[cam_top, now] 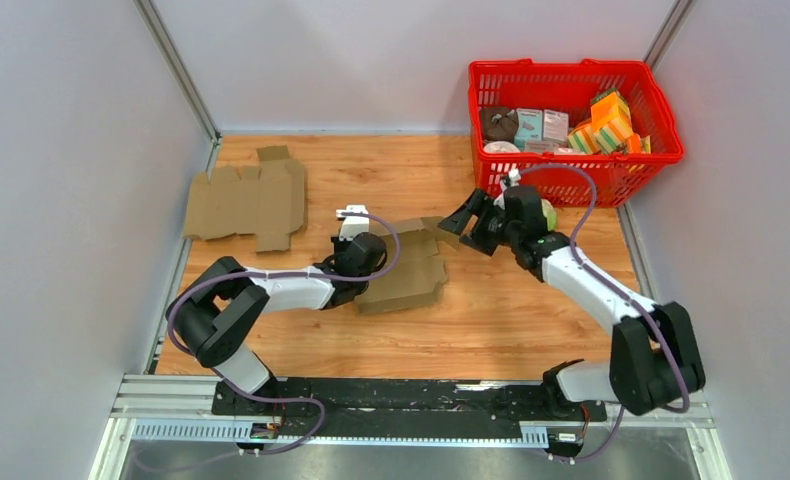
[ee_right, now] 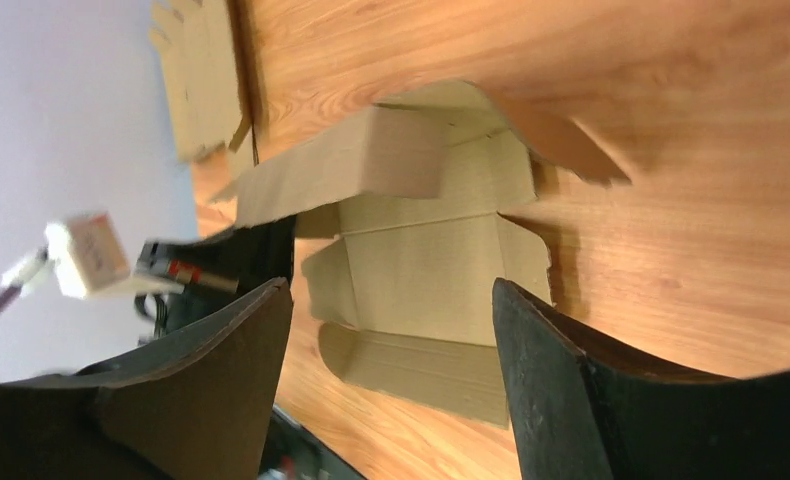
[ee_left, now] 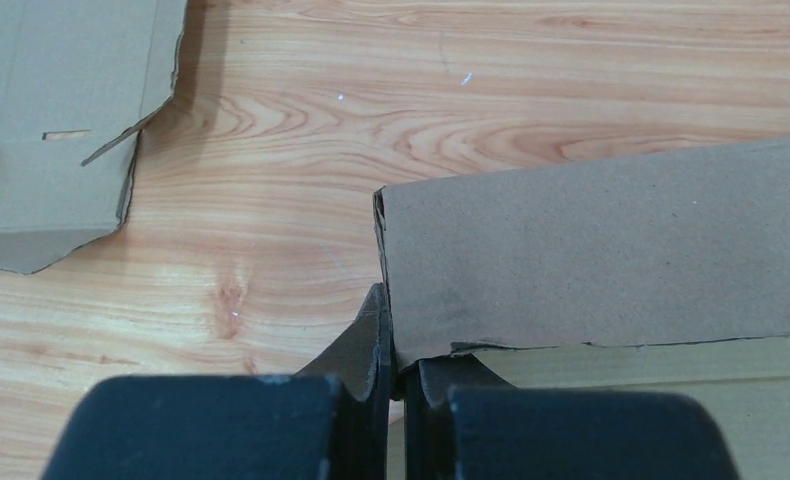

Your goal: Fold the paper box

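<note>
One wall (ee_left: 591, 250) of the mid-table brown cardboard box (cam_top: 409, 278) stands clamped in our left gripper (ee_left: 396, 372) at nine o'clock. Our right gripper (ee_right: 391, 300) hovers, fingers apart, at two o'clock; next it should probably raise the far flap (cam_top: 433, 226).

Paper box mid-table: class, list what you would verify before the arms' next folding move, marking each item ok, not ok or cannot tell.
1. Left gripper shut on the raised flap of the paper box: ok.
2. Right gripper open, nothing between its fingers: ok.
3. Right gripper touching the paper box: cannot tell; the top view shows it at the box's far right corner.
4. Spare flat blank lying apart from the paper box: ok.
5. Paper box folded: not ok; its base panels lie flat and open.
6. Red basket clear of the right gripper: cannot tell; it sits close behind.
</note>
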